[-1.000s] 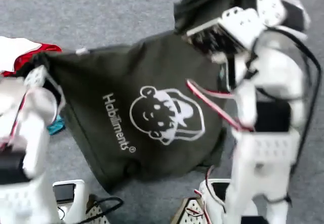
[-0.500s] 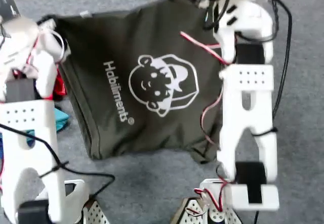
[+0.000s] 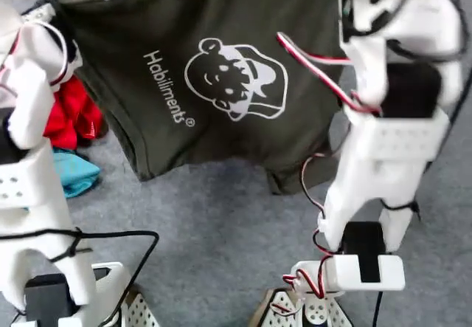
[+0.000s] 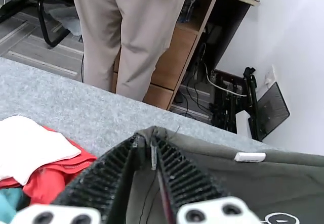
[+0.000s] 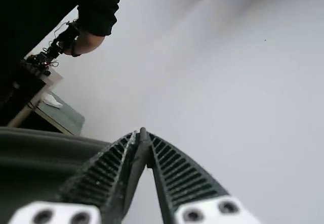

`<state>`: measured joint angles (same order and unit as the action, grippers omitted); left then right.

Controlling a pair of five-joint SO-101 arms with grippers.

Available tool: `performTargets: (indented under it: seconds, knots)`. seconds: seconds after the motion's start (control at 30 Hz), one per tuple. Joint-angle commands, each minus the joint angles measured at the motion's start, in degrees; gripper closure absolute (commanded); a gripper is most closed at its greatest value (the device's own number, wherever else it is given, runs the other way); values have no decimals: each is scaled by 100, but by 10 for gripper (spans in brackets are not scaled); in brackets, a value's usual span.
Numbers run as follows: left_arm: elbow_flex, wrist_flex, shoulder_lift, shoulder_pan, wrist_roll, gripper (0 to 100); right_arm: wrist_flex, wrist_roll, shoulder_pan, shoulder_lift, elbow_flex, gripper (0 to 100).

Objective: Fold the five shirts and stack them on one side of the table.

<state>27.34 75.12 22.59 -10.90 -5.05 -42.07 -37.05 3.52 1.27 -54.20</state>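
**Dark shirt raised and spread between both grippers**

Over the last second the dark shirt [image 3: 221,105] has been raised a little further, already held up between both grippers, and carried toward the table's far edge. It is now drawn out broad and fairly flat, printed face up. Its lower hem has been pulled away from the arm bases; whether that hem touches the table cannot be told.

The left gripper [image 4: 152,145] is clamped on a fold of fabric at one top corner of the dark shirt, near the neck label. The right gripper [image 5: 142,135] is pinched closed on a thin edge of fabric at the opposite top corner.

It is judged that the garment is being shaken out for laying flat; no fold has yet been made in it.

No bin or basket is in use. A red shirt [image 3: 70,116], a teal shirt [image 3: 74,172] and a white shirt [image 4: 25,148] lie loose in a heap beside the dark shirt's left-gripper side, unfolded.
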Motion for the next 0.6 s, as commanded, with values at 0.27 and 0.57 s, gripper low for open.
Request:
performTargets:
  seconds: [0.27, 0.57]
  knots:
    - [1767, 2022, 22, 202, 18, 981, -1582, 62, -127, -13, -2589, 994]
    - [2804, 2567, 558, -360, 53, 981, -1565, 26, -127, -4, -3512, 994]
